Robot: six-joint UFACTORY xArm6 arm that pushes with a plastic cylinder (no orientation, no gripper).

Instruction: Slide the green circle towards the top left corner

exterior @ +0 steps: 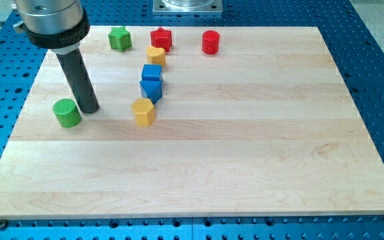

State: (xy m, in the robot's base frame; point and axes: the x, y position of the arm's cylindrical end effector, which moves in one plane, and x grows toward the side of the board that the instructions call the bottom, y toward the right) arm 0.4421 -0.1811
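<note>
End effector: rod only, no jaws, nothing held; my tip point(90, 109) just right of green circle point(67, 113) | green circle: left-centre of frame, on counter point(245, 167) | judgement: a push toward upper left requires my tip at the circle's lower right.
</note>
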